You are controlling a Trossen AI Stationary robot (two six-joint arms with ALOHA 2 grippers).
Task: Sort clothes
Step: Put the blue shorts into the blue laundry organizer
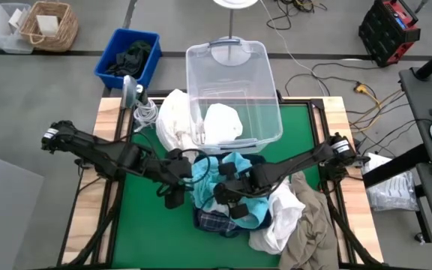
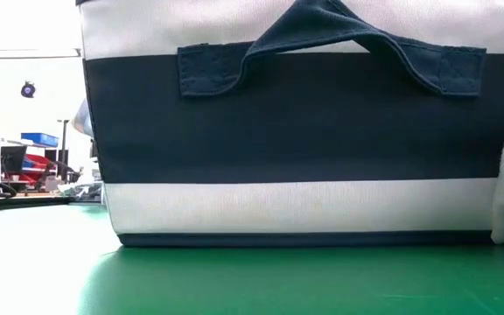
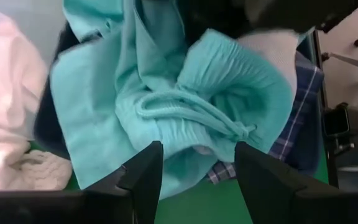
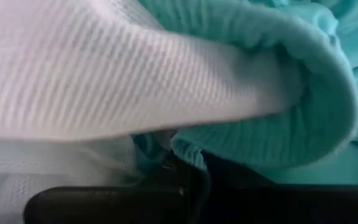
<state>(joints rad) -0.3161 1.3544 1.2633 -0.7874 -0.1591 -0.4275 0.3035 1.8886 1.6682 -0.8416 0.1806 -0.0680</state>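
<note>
**Both grippers in the clothes pile, mid-desk**

Clothes heap sits on the green mat [image 1: 96, 232], centre to near-right part of the desk. Teal garment [image 1: 238, 166] on top at centre, navy-and-white plaid piece [image 1: 217, 222] under it toward the near edge, white garment [image 1: 283, 217] to its right, khaki beige one [image 1: 313, 229] reaching the near-right corner. Another white garment [image 1: 172, 116] lies at the far-left side of the mat, just beside the clear plastic bin [image 1: 235, 90]; the bin stands at the far edge w/ a white garment [image 1: 223, 124] inside. Blue bin [image 1: 128, 58] w/ dark clothes sits on the floor beyond the far-left corner.

Left gripper [image 3: 197, 171] at the left side of the heap: jaws wide apart, holding nothing. Teal garment [image 3: 185, 106], w/ its drawstring waistband, lies just ahead of and between the fingertips [image 3: 145, 165]; plaid fabric [image 3: 297, 112] shows beyond it.

Right gripper [image 1: 235, 196] buried in the heap's centre, over teal and plaid. Its wrist view is filled by white ribbed fabric [image 4: 104, 68] and teal cloth [image 4: 291, 130] pressed close; can't tell jaw opening or whether it has hold of anything.

Low view blocked by a navy-and-white fabric box [image 2: 296, 131] w/ handle, standing on the mat.
</note>
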